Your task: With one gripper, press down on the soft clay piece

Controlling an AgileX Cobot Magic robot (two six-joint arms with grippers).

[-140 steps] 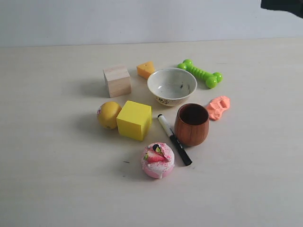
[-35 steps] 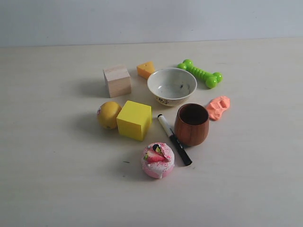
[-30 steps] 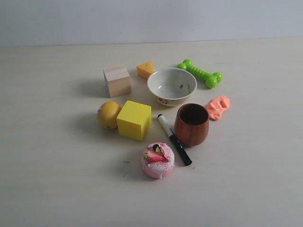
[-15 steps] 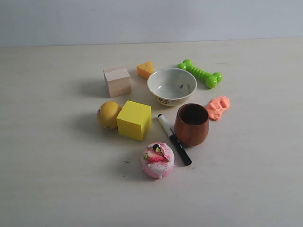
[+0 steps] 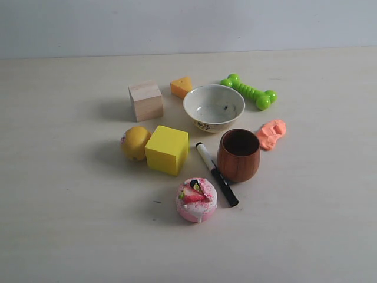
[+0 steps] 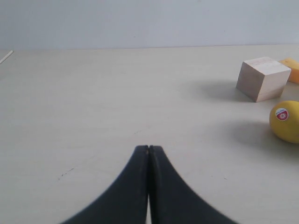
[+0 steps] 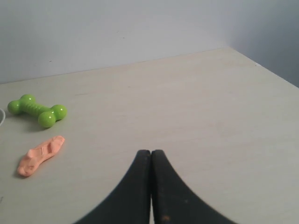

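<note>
The clay piece (image 5: pixel 271 134) lies flat on the table (image 5: pixel 70 224), at the right edge of the group of things. It is just to the right of the brown cup (image 5: pixel 238 154) and nearer than the green bone toy (image 5: pixel 249 91). Nothing touches its ridged top.

No arm shows in the exterior view. In the right wrist view, the right gripper (image 7: pixel 151 152) has its dark fingers (image 7: pixel 140 186) pressed together with nothing between them. They sit over bare table, well apart from the clay piece (image 7: pixel 40 155) and the bone toy (image 7: pixel 37 110).

In the left wrist view, the left gripper (image 6: pixel 148 148) is likewise closed on nothing. It is over bare table, with the wooden block (image 6: pixel 262 78), the yellow fruit (image 6: pixel 286 121) and the cheese wedge (image 6: pixel 292 70) off to one side.

Left of the cup, a marker (image 5: pixel 217 174) lies on the table, and the white bowl (image 5: pixel 214 107) stands just beyond them. The yellow cube (image 5: pixel 167 150) sits between the marker and the fruit. The pink cake (image 5: pixel 196 200) is the nearest thing.
</note>
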